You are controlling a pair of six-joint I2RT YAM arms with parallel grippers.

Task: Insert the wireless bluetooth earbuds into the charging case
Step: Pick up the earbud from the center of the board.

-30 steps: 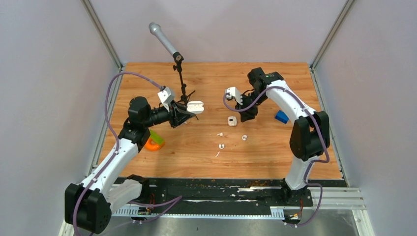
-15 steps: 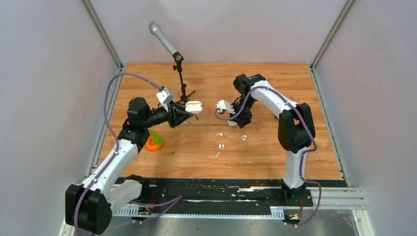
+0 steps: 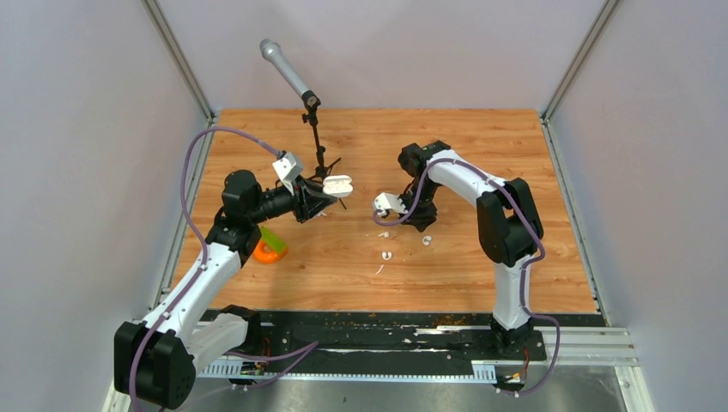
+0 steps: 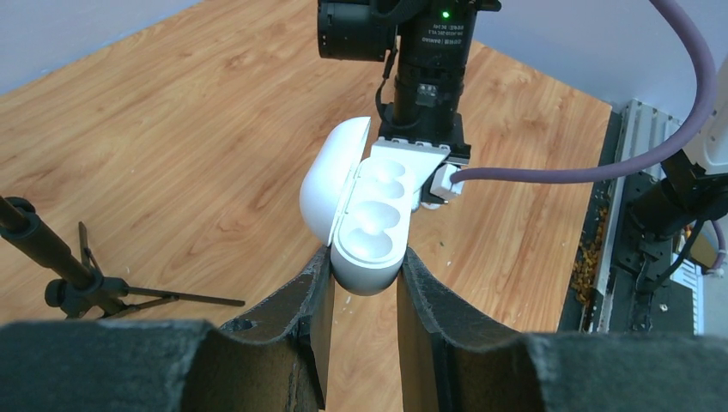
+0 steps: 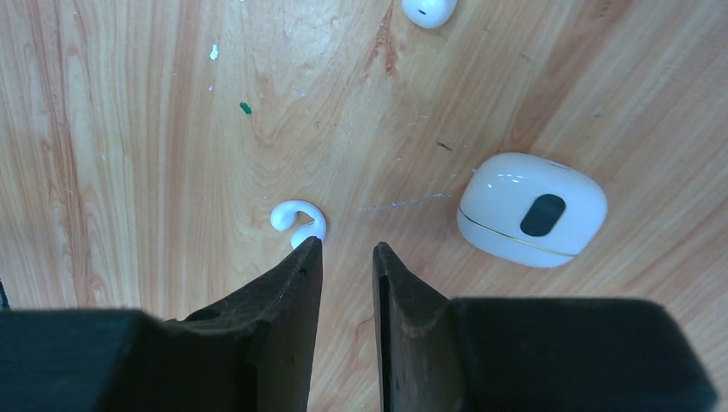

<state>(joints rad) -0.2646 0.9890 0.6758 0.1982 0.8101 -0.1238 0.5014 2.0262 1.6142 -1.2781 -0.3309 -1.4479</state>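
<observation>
The charging case (image 4: 378, 215) is white, with its lid swung open and its two wells empty. My left gripper (image 4: 365, 257) is shut on its lower end and holds it above the table; from above the charging case (image 3: 339, 184) hangs at centre left. My right gripper (image 5: 343, 245) points down at the table, open by a narrow gap with nothing in it. A small white hook-shaped piece (image 5: 298, 221) lies just off its left fingertip. One earbud (image 5: 429, 10) lies farther ahead. From above, two earbuds (image 3: 386, 254) (image 3: 427, 240) lie near the right gripper (image 3: 418, 221).
A white rounded square with a dark centre (image 5: 532, 210) lies right of the right fingers. A microphone (image 3: 288, 69) on a tripod stand (image 3: 322, 163) rises behind the left gripper. An orange and green object (image 3: 268, 245) sits by the left arm. A white sliver (image 3: 379, 269) lies near the earbuds.
My right arm has swung left and down toward the earbuds, and it now covers the rounded square in the top view. My left arm has kept still with the case.
</observation>
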